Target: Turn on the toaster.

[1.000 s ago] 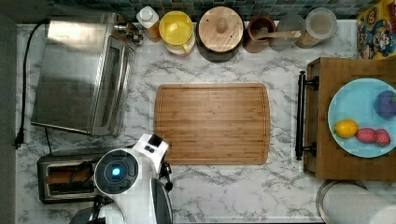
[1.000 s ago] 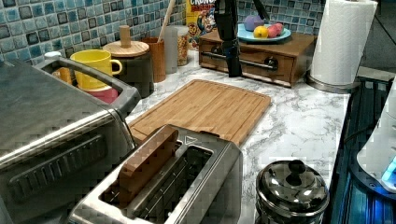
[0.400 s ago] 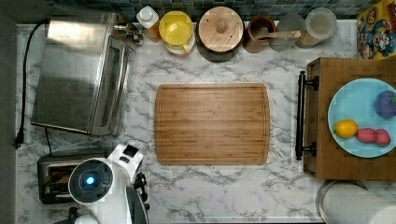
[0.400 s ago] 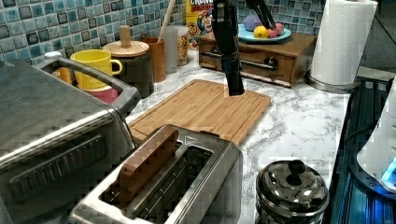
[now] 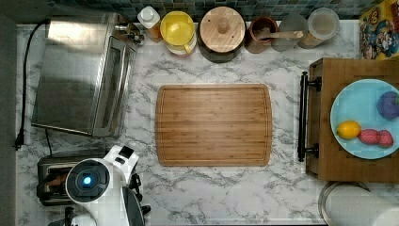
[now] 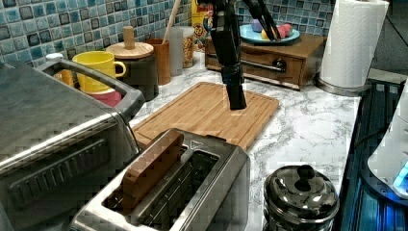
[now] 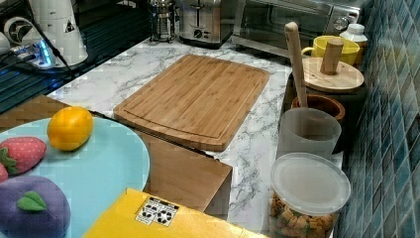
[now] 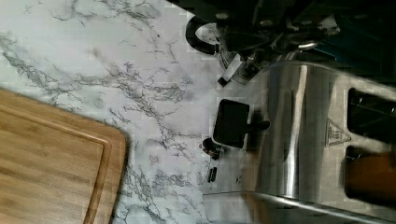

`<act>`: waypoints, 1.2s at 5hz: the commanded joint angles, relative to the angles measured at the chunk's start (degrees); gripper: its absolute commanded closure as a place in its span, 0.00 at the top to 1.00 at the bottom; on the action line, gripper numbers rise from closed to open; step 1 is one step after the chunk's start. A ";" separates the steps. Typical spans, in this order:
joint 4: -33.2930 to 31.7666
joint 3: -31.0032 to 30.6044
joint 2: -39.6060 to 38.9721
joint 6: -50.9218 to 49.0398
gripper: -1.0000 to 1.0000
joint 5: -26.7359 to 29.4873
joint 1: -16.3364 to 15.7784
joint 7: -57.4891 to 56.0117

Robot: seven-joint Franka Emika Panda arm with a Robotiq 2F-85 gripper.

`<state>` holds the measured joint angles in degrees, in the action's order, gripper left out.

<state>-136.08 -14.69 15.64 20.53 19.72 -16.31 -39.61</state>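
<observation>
The arm [image 5: 101,188] is glossy white in the top view, built of rounded shells with black seams between them; its uppermost joint ends in a round white cap ringed in dark grey, with a small blue light [image 5: 86,181] glowing at its centre; beside the cap sits a boxy white block [image 5: 123,155] bearing a small black square patch; black parts and thin dark cables [image 5: 138,186] show at the shell's edge toward the top view's right; in the right view a white, rounded base [image 7: 52,25] carries a small dark triangular marking, with a blue glow and dark cables beside it.
</observation>
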 commanded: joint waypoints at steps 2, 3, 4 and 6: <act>5.87 -2.19 0.00 5.91 0.00 3.53 1.73 4.79; 6.22 -3.82 -1.25 6.36 0.00 2.58 2.40 5.37; 6.15 -4.73 -2.34 7.38 0.00 2.49 3.09 5.91; 4.78 -5.00 -4.29 9.79 0.00 -0.52 6.04 8.53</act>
<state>-135.97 -19.60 13.24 27.67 19.81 -11.51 -35.87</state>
